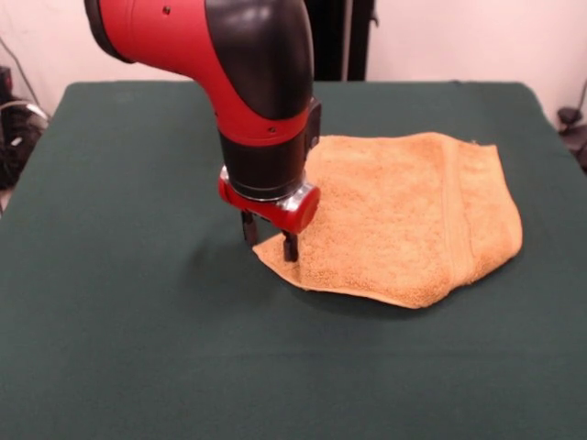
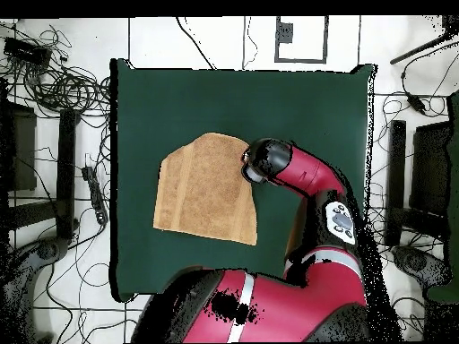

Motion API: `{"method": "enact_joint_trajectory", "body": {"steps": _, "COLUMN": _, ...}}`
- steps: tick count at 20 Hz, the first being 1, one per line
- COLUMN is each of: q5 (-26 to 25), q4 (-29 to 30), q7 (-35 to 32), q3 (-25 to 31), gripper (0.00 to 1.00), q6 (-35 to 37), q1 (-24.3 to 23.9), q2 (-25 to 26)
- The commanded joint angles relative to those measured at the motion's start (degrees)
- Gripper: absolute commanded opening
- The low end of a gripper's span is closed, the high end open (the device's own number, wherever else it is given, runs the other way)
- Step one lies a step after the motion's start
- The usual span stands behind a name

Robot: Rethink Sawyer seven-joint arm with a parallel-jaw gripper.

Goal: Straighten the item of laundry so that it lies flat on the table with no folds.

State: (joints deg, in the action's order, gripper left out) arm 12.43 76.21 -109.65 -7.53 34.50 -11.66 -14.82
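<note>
The mustard terry towel (image 1: 404,215) lies right of centre on the dark green table (image 1: 128,302). It looks doubled over, with a thick rounded edge along its near and right sides and a woven band running down near its right end. My gripper (image 1: 270,240) points straight down at the towel's left corner. Its two dark fingers (image 1: 290,246) stand apart, one on the towel's corner, the other just off it over the bare table. In the overhead view the towel (image 2: 204,188) lies on the table (image 2: 296,98), and the arm's wrist (image 2: 265,161) hides the gripper at the towel's right edge.
Cables and stands (image 2: 63,90) lie on the floor round the table. The robot's red base (image 2: 269,309) stands at the bottom of the overhead view. Green table surface shows on all sides of the towel.
</note>
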Motion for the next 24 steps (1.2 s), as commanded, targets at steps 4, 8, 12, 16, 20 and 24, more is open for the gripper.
{"method": "enact_joint_trajectory", "body": {"steps": 4, "q5": 2.8, "q4": 1.1, "q7": -12.6, "q3": 3.8, "gripper": 1.0, "q6": -4.6, "q1": 1.5, "q2": 4.6}}
{"method": "enact_joint_trajectory", "body": {"steps": 8, "q5": 2.9, "q4": 1.3, "q7": -12.8, "q3": 3.9, "gripper": 1.0, "q6": -5.7, "q1": 1.5, "q2": 4.5}}
{"method": "enact_joint_trajectory", "body": {"steps": 12, "q5": 3.5, "q4": 1.5, "q7": -14.3, "q3": 3.3, "gripper": 1.0, "q6": -6.2, "q1": 1.9, "q2": 4.6}}
{"method": "enact_joint_trajectory", "body": {"steps": 16, "q5": 3.6, "q4": 1.7, "q7": -14.4, "q3": 3.1, "gripper": 1.0, "q6": -6.8, "q1": 2.0, "q2": 4.6}}
{"method": "enact_joint_trajectory", "body": {"steps": 20, "q5": 3.8, "q4": 2.5, "q7": -14.4, "q3": 3.2, "gripper": 0.0, "q6": -8.1, "q1": 2.1, "q2": 4.3}}
{"method": "enact_joint_trajectory", "body": {"steps": 24, "q5": 4.2, "q4": 3.3, "q7": -14.3, "q3": 3.1, "gripper": 0.0, "q6": -9.0, "q1": 2.3, "q2": 4.0}}
